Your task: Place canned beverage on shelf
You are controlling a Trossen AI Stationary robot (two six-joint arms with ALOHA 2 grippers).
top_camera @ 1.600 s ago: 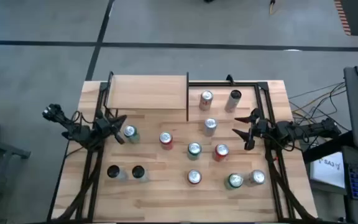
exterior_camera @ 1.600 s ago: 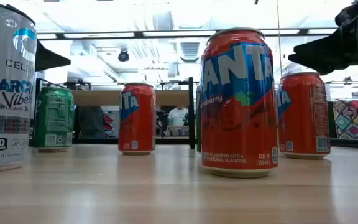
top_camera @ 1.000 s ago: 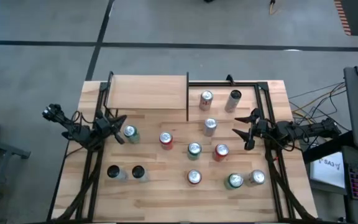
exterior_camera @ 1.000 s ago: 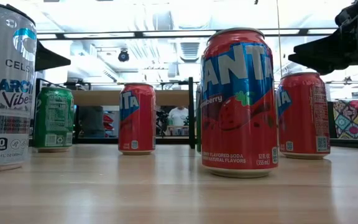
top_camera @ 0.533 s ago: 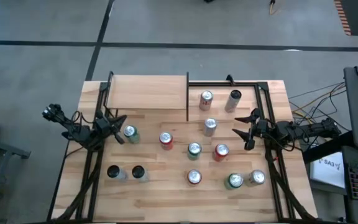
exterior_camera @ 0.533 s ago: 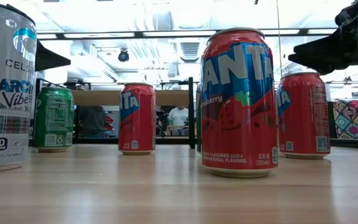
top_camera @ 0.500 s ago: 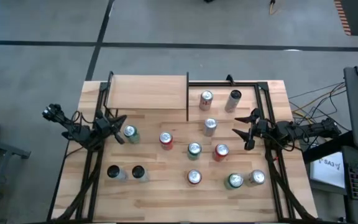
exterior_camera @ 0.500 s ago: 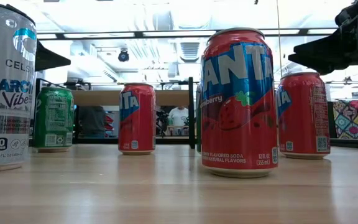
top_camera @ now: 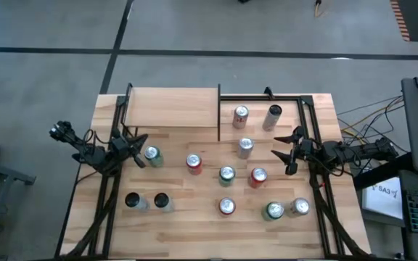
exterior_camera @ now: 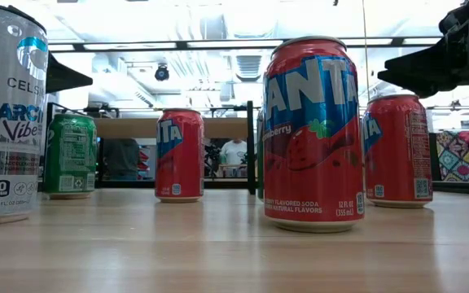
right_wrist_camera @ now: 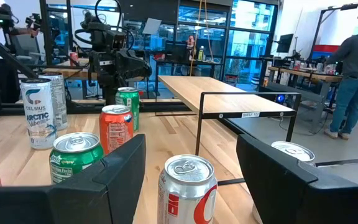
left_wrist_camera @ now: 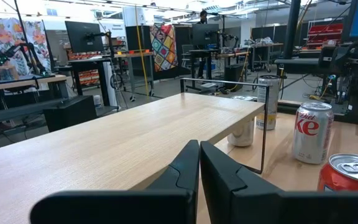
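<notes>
Plank tabletop (top_camera: 194,232) carrying scattered upright cans. Near edge: two dark-topped cans (top_camera: 145,201) sitting left, red-topped can (top_camera: 226,206) and green can (top_camera: 273,211) right. Mid-table: left gripper (top_camera: 138,148) hovering at left edge, fingers pressed together, holding nothing; right gripper (top_camera: 285,154) hovering at right edge, fingers spread, empty. Far left corner: shelf (top_camera: 171,107) standing bare; silver cans (top_camera: 240,114) sitting just beside it.

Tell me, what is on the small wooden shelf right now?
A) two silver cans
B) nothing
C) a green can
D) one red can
B: the shelf shows only bare board from above, and every can, like the red can, stands on the table.
</notes>
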